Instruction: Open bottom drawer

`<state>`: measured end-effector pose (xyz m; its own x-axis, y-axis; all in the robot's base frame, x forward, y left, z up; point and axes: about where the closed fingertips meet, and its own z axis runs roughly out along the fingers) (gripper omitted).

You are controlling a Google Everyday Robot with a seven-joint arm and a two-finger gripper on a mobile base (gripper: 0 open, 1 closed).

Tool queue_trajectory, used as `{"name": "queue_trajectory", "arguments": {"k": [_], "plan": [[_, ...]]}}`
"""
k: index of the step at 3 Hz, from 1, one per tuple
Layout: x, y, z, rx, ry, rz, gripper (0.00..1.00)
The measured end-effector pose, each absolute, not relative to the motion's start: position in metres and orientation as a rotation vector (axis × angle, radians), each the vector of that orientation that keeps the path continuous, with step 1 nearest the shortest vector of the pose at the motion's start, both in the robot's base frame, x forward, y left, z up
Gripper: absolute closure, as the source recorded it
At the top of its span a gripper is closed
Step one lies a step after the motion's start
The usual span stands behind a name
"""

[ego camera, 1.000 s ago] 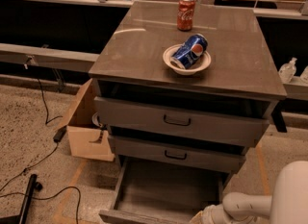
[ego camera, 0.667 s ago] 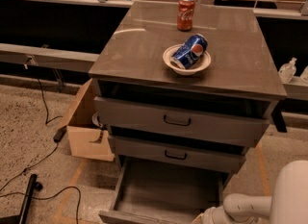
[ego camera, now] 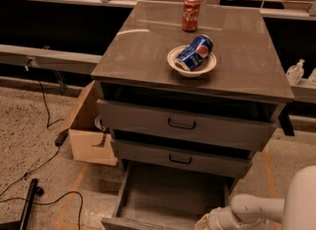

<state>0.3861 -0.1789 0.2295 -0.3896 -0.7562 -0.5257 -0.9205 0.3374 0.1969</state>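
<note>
Drawing the bottom drawer point(ego camera: 170, 193), already well out at lower centre, straight and level without sideways twist, gripper point(ego camera: 205, 222) by its front at the bottom edge, open or closed impossible to tell.

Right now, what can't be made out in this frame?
- End effector: camera view, at the bottom edge beside the open bottom drawer; the edge cuts off all but its base.
- Bottom drawer's front and handle: camera view, cut off by the same edge.
- Cardboard box: camera view, its contents are partly hidden by the cabinet.
</note>
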Motion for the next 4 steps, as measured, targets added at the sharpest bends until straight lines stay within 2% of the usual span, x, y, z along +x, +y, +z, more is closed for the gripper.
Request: {"name": "queue_trajectory", "arguments": {"k": [2,4], "plan": [[0.41,-0.179,0.203,-1.541,2.245,0.679,1.0],[0.391,-0.175,0.177,-1.562,2.289,0.747,1.0]]}}
